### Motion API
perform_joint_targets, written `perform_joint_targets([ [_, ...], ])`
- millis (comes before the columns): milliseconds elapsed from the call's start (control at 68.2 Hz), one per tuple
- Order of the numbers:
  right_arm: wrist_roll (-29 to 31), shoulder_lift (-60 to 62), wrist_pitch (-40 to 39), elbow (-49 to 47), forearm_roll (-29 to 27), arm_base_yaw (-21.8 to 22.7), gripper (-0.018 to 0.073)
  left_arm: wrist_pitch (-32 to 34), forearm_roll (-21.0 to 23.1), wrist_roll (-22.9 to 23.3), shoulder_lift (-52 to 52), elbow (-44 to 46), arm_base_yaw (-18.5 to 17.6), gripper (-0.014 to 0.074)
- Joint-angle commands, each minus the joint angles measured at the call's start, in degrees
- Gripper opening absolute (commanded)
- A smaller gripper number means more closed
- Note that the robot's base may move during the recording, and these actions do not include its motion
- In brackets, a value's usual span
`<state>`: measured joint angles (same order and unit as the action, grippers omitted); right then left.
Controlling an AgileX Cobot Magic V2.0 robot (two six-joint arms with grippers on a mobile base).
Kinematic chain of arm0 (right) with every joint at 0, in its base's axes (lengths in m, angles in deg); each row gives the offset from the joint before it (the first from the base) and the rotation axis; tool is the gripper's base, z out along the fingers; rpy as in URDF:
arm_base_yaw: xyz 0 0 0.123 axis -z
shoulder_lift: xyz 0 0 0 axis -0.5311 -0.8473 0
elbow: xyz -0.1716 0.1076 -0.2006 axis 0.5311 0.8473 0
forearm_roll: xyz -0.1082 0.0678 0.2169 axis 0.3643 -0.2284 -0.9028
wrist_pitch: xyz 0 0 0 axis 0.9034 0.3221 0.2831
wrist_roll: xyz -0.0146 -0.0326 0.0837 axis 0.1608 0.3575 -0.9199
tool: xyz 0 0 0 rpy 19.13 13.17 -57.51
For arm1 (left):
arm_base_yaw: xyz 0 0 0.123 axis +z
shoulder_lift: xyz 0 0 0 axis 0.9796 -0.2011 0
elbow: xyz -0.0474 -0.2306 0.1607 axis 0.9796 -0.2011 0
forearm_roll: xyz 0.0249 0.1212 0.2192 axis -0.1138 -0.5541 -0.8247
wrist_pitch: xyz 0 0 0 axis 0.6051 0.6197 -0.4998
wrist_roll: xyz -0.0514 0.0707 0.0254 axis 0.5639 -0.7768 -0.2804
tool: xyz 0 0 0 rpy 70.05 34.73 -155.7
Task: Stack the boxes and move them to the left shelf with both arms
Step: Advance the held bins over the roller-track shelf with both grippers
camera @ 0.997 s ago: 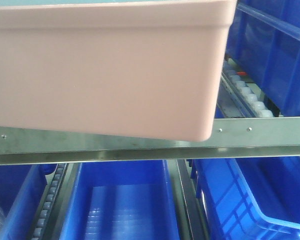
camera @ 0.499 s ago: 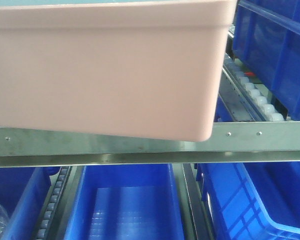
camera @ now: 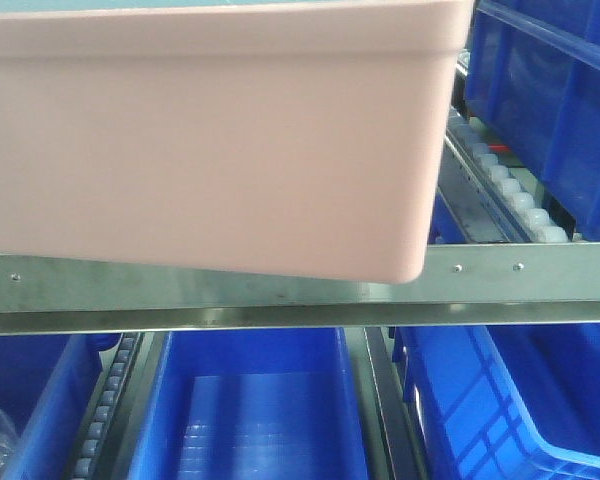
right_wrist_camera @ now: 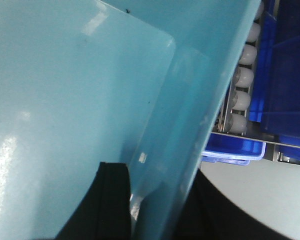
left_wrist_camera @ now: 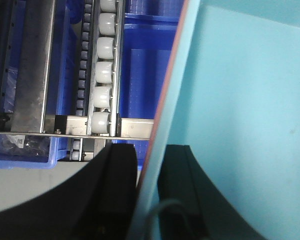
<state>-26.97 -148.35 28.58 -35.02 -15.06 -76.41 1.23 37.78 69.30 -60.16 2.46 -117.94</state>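
Stacking looks done: light blue tub [left_wrist_camera: 250, 100] sits nested inside salmon pink tub [camera: 210, 140]. Left gripper [left_wrist_camera: 147, 187] and right gripper [right_wrist_camera: 160, 210] each clamp a stack wall. The stack hangs at the steel shelf's front bar [camera: 520, 280], not yet set on the rollers [left_wrist_camera: 104, 75].

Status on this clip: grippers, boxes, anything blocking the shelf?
Left gripper and right gripper shut on stacked boxes' walls. Pink box at shelf bar, blue box nested inside. Dark blue bin beside lane.
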Motion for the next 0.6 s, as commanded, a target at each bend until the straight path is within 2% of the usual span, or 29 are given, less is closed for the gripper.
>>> perform_joint_targets([
  [0, -0.94, 2.31, -12.57, -2.2, -3.39, -1.42, 0.0036, 13.15, 3.83, 0.4, 2.58, 2.82, -2.1, -0.0003],
  [587, -0.94, 2.31, -12.57, -2.2, -3.39, -1.42, 0.0036, 13.15, 3.83, 0.4, 2.58, 2.82, -2.1, -0.0003],
])
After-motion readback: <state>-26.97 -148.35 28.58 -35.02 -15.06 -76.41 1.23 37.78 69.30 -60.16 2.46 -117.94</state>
